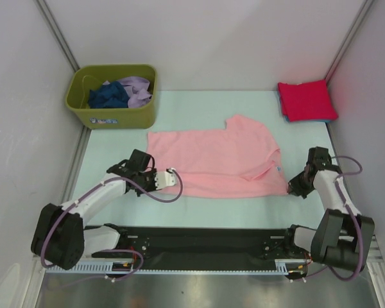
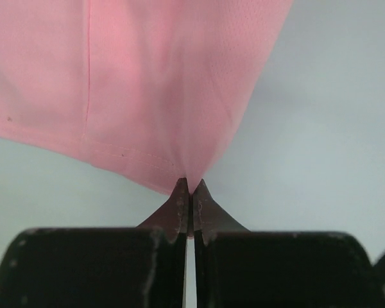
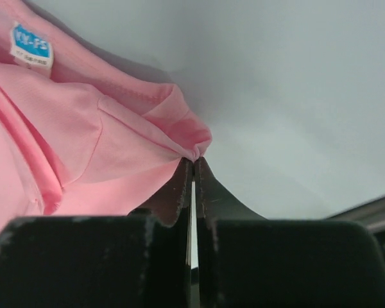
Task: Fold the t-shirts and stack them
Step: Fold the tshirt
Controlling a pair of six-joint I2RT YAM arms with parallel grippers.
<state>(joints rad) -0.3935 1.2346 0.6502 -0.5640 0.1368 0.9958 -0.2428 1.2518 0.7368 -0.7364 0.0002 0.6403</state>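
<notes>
**Overhead view.** The pink shirt lies flat on the table, between my two grippers. My left gripper is at the shirt's near left corner and my right gripper is at its near right corner. I judge that holding both near corners lets me drag the shirt evenly towards the front of the table. Far beyond my right gripper sits a folded red shirt, which is the stack. Beyond my left gripper, a green bin holds navy and lavender shirts.

**Left wrist view.** My left fingers are pressed together, pinching the hem corner of the pink shirt at their very tips. The cloth fans out ahead and to the left, with bare table to the right.

**Right wrist view.** My right fingers are likewise pressed together on a bunched tuck of pink cloth. The shirt lies ahead and to the left. A blue label shows at the far left. This grip may be holding several layers.
</notes>
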